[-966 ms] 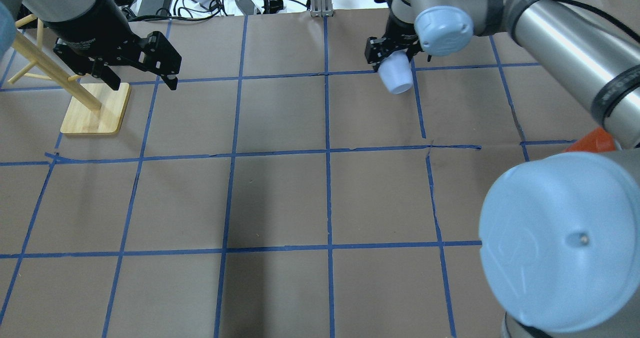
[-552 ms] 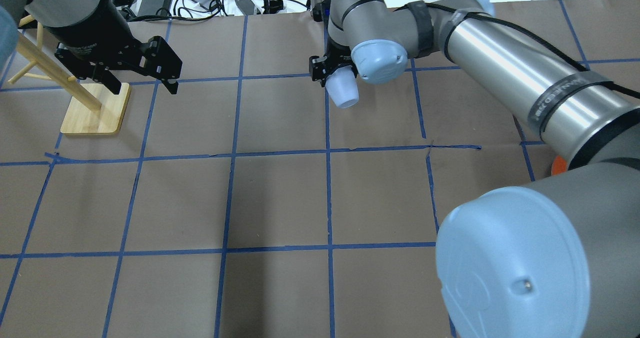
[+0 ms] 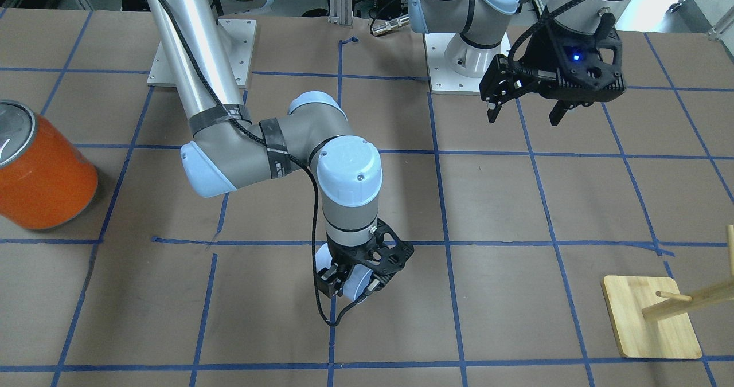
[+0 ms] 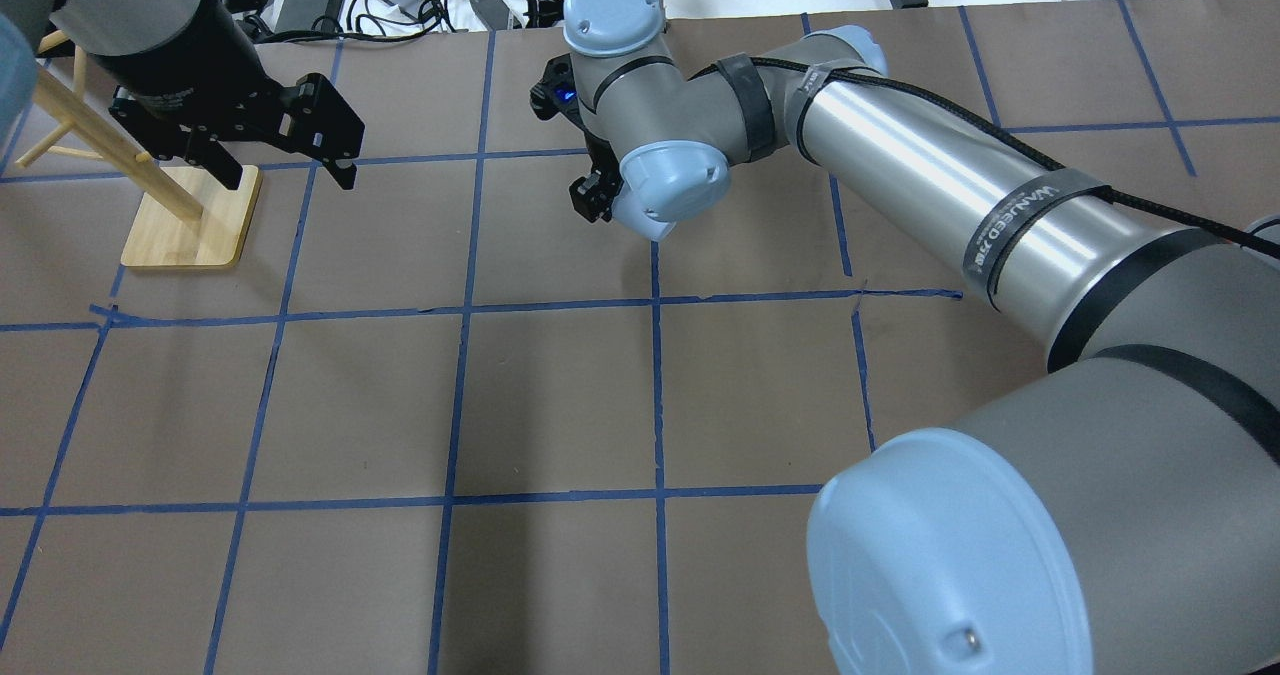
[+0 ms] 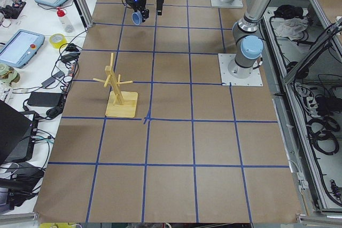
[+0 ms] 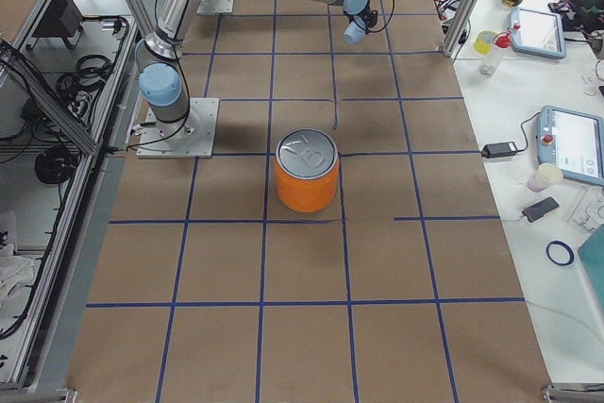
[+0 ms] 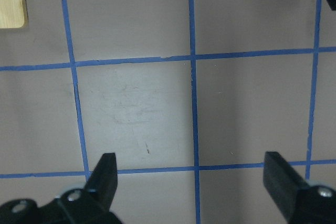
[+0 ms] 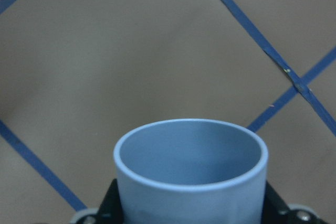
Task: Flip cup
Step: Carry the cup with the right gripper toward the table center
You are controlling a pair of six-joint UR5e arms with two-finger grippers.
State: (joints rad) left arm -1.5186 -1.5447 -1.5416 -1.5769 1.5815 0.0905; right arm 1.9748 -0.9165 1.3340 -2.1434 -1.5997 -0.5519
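Note:
The pale light-blue cup [image 8: 189, 171] is held in my right gripper [image 3: 351, 279], which is shut on it above the brown table near the far middle. The right wrist view looks into its open mouth. The front view shows the cup [image 3: 360, 282] between the black fingers, well above the table. In the overhead view the right wrist hides most of it. It also shows small in the left side view [image 5: 138, 18] and the right side view [image 6: 354, 33]. My left gripper [image 4: 288, 170] is open and empty, hovering apart to the left; its fingers [image 7: 105, 174] frame bare table.
A large orange can [image 3: 43, 169] with a silver top stands on the robot's right side, also in the right side view [image 6: 307, 176]. A wooden peg rack [image 4: 190, 220] stands at the far left under the left arm. Cables and tape lie beyond the table's far edge.
My right arm has swung left across the far side of the table with the cup in its grip, and the wrist has turned. The left arm has stayed still.

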